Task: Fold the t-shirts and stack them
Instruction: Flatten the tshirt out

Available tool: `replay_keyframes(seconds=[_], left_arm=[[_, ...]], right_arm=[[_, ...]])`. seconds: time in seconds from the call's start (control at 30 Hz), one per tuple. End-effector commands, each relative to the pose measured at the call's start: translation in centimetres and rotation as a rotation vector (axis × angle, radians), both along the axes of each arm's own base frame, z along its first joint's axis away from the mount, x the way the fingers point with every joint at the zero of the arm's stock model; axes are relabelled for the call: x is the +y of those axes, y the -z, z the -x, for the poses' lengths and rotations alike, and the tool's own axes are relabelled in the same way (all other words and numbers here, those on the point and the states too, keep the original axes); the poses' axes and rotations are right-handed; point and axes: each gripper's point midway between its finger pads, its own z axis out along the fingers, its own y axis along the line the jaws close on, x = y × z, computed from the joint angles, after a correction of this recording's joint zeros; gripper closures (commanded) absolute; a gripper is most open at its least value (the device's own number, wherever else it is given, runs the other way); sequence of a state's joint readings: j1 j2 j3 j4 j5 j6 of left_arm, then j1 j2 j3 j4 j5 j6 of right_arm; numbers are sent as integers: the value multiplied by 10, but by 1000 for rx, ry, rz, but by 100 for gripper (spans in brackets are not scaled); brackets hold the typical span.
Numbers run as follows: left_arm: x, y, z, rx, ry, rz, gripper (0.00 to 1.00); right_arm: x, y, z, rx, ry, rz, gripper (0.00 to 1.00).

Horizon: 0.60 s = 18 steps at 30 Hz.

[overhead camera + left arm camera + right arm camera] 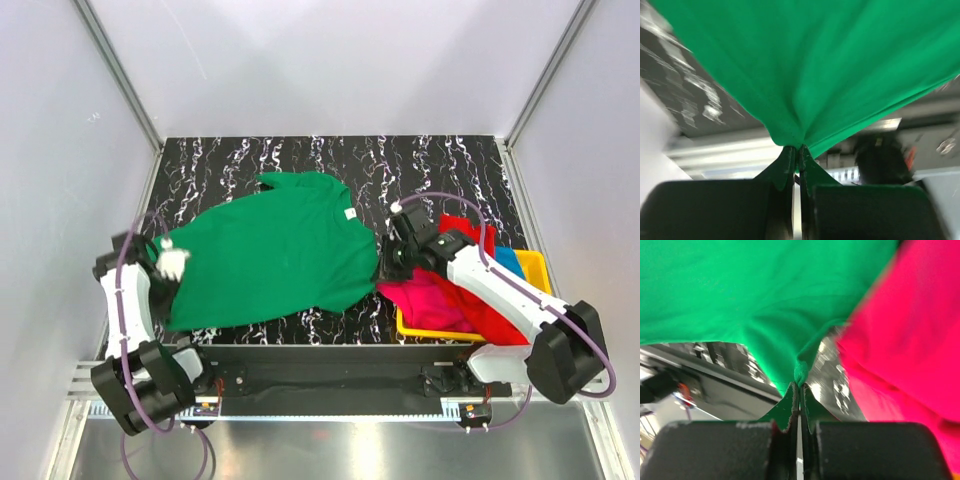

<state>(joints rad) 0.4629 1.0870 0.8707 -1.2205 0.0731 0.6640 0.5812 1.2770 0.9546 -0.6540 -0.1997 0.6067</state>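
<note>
Top view: green t-shirt (270, 250) is spread over the middle of the table (300, 160), reaching its near edge. The left gripper (168, 262) grips the shirt's left side and the right gripper (385, 262) its right side. The right one sits just beside the yellow tray (535, 262) at the near right corner, which holds the magenta t-shirt (425, 295), red t-shirt (465, 232) and blue t-shirt (508, 262).

Left wrist: left gripper (796, 149) is pinched tight on a small pucker of green t-shirt (815, 60) — a thin bite. If the arms pull apart too hard, it likely slips out.

Right wrist: right gripper (799, 386) is clamped on a similar green t-shirt (765, 285) pucker, with the magenta t-shirt (905, 340) right alongside. A sweep could snag it and drag it off the tray.
</note>
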Motion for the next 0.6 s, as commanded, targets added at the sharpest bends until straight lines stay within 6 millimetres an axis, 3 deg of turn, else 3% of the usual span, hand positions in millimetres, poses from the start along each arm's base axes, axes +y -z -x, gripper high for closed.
replay_keyframes(seconds=[0.0,0.07,0.2,0.43,0.5,0.53,0.57], left_arm=[[14,18,59,231,134,-95,100],[26,29,74,311,151,-156,100],[29,21,82,350,162,-165,100],[28,33,89,396,174,-149,99],[27,34,89,395,175,-145,89],[26,33,89,395,173,-143,70],[26,32,90,396,172,-141,58]], right_arm=[[-17,15,33,106,13,54,100],[-14,25,49,176,-1,34,100],[-14,38,72,231,-45,85,100],[-6,52,73,254,-64,71,100],[-6,53,73,257,-71,80,98],[-7,54,72,256,-69,93,88],[-8,53,72,257,-69,96,69]])
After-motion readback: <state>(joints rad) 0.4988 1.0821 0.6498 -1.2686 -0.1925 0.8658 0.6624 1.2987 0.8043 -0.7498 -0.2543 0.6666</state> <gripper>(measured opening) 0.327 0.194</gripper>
